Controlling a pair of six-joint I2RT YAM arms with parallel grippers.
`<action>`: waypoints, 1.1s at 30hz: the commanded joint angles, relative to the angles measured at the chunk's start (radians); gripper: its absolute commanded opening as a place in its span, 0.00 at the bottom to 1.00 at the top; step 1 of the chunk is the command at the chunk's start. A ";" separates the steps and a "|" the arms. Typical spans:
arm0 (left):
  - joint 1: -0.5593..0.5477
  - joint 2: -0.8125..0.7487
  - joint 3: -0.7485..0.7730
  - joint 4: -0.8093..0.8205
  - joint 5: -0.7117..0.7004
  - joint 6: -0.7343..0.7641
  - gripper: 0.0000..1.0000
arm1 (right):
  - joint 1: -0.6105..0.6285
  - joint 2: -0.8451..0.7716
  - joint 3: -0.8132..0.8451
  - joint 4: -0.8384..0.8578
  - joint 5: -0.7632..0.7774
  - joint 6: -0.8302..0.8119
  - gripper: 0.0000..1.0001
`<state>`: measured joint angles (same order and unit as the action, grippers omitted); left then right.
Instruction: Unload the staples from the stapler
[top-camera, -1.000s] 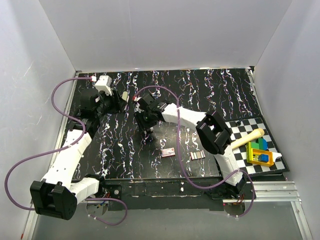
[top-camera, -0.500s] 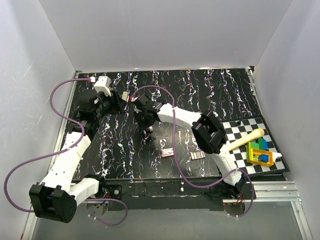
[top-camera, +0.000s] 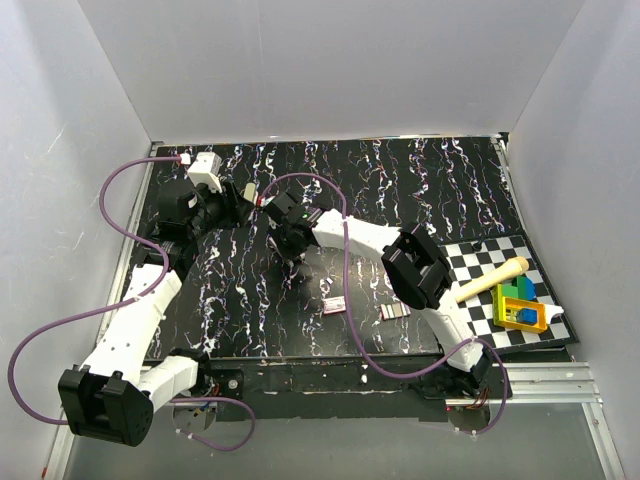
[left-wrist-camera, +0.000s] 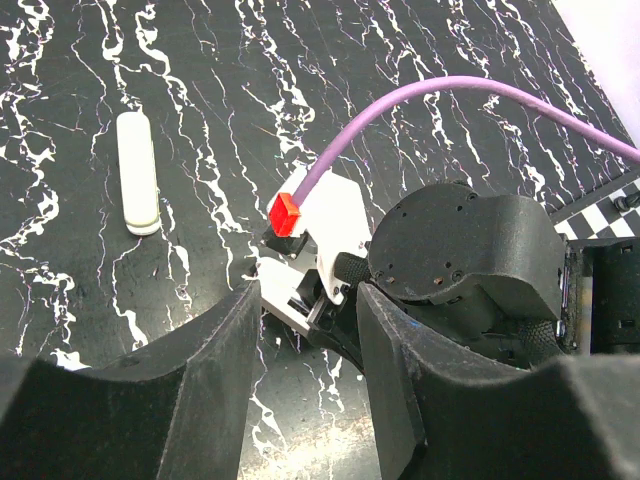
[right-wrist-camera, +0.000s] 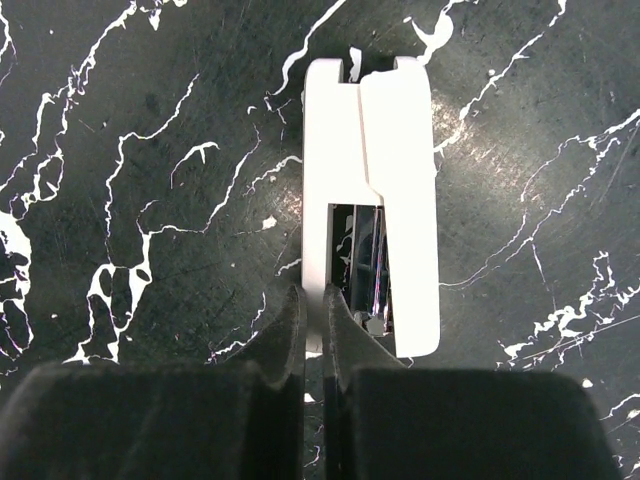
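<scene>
While end effector (right-wrist-camera: 312, 297) sits closed, stapler (right-wrist-camera: 395, 150) — ahead

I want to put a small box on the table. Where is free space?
Bare mat lies at the far right, between the rear edge and the checkered board. Another patch lies between the left arm and the staple strips. Crowded: left of centre, around the stapler, with left gripper and right gripper close together.

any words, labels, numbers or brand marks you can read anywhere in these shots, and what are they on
No text can be read in any view.
On the small pink and white box lying on the black marbled table: any print is too small to read.
On the white plastic stapler: no lettering on the faces that show.
</scene>
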<state>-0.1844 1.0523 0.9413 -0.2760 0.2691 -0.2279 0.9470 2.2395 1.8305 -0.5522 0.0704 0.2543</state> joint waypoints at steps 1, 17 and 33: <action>0.000 -0.035 -0.007 0.011 -0.011 0.006 0.43 | 0.006 -0.059 -0.054 0.021 0.034 -0.029 0.01; 0.002 -0.028 0.013 0.009 0.105 -0.007 0.42 | 0.006 -0.636 -0.509 0.057 -0.158 -0.311 0.01; 0.000 0.045 0.033 0.011 0.648 -0.205 0.42 | 0.107 -1.029 -0.620 -0.176 -0.304 -0.579 0.01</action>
<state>-0.1844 1.0943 0.9623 -0.2665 0.7113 -0.3511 1.0241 1.2293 1.1683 -0.6613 -0.1951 -0.2417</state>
